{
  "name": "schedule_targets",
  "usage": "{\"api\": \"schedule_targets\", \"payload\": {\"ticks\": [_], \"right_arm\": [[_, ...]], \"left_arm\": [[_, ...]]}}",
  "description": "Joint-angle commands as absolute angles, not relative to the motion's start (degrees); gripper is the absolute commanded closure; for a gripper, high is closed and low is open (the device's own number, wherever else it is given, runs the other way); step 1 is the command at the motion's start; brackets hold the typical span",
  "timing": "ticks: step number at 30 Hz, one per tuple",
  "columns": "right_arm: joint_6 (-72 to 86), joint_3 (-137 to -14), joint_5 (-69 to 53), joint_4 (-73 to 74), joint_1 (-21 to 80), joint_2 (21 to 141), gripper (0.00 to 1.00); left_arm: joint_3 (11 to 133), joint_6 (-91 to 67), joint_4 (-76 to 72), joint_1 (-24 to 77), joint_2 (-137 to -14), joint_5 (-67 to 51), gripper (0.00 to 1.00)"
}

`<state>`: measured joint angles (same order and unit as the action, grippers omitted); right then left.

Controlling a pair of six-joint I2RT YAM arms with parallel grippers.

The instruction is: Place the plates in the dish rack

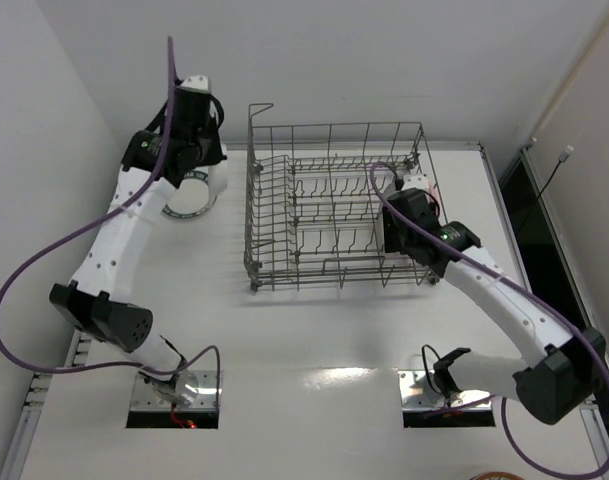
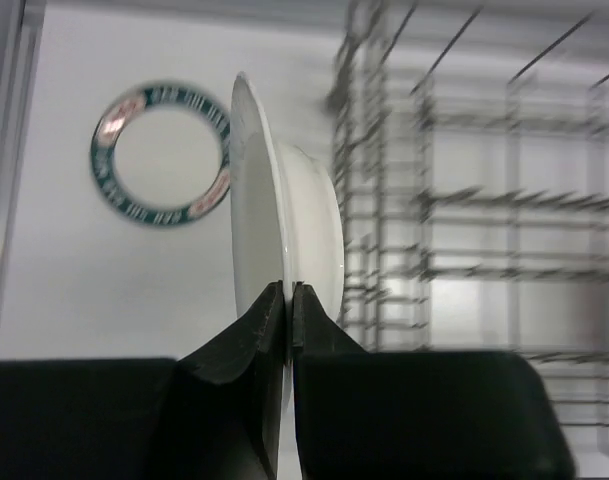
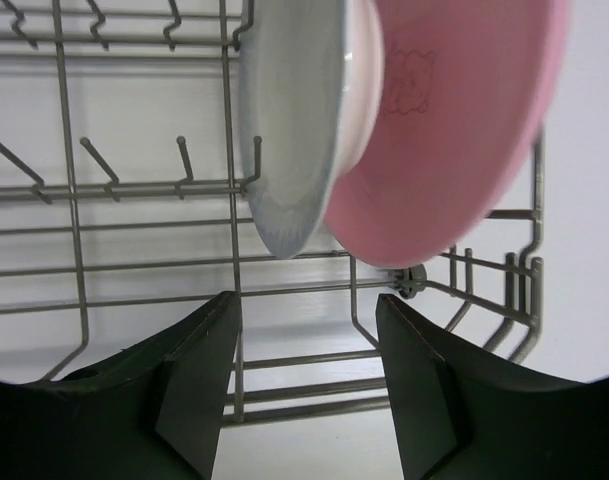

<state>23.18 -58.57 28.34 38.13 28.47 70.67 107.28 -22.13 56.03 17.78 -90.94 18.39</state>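
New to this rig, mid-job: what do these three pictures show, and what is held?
Two robot arms work at a table. The overhead picture shows both, with the wire dish rack at centre. The other two come from cameras on each wrist. The left jaws are shut on the rim of a white plate, held on edge; a lettered plate lies flat on the table. The right jaws stand open before a pink plate and a pale plate standing in the rack.
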Motion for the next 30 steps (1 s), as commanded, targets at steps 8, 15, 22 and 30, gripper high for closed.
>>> {"api": "schedule_targets", "payload": {"ticks": [8,15,22,30], "right_arm": [[33.65,-59.15,44.2,40.96,25.31,55.91,0.48],[38.14,-56.7,48.25,42.98,22.94,49.92,0.52],[41.92,-53.01,48.0,46.14,20.22,50.01,0.58],[42.01,-49.83,42.98,44.47,17.67,45.62,0.78]], "left_arm": [[117.86,-28.65,37.01,26.01,-83.15,8.53,1.0],[111.37,-35.58,23.39,31.46,-84.46,2.29,1.0],[113.28,-40.07,15.56,39.19,-95.68,2.28,1.0],[114.7,-43.85,12.39,45.61,-104.06,8.95,1.0]]}}
